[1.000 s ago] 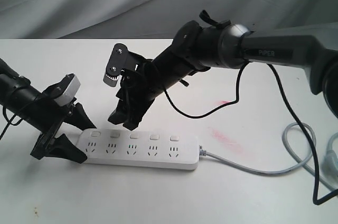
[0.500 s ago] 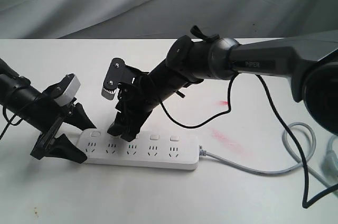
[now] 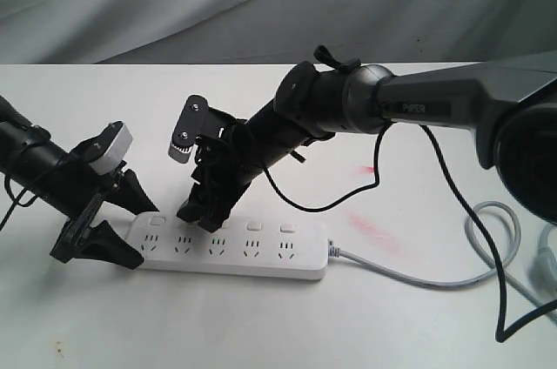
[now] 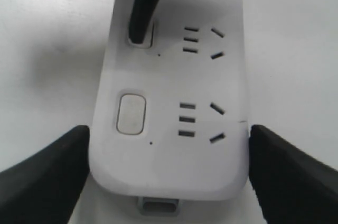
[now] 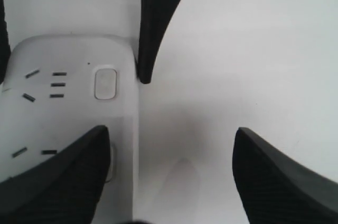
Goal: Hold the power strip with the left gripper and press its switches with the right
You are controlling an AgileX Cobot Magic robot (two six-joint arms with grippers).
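The white power strip (image 3: 261, 251) lies flat on the table, its grey cord (image 3: 418, 278) trailing right. My left gripper (image 3: 122, 223) is shut on the strip's left end; in the left wrist view its jaws (image 4: 169, 129) touch both long sides of the power strip (image 4: 174, 171). My right gripper (image 3: 200, 217) is open and tilted down over the switches. One of its fingers (image 4: 145, 7) rests on the second switch (image 4: 141, 38). The first switch (image 4: 131, 114) is bare. In the right wrist view the open right gripper (image 5: 170, 131) has one finger (image 5: 58, 176) over that switch, near the first switch (image 5: 105, 83).
The table top (image 3: 261, 325) is white, with faint red smudges (image 3: 370, 225) right of the strip. Loose black cables (image 3: 487, 204) hang from the right arm (image 3: 435, 103). A grey cloth backdrop (image 3: 261, 3) hangs behind. The left gripper's jaw (image 5: 156, 23) shows in the right wrist view.
The right gripper came down and to the left from above the strip until one finger reached the second switch. It has barely moved in the last half second. The left gripper has stayed still.
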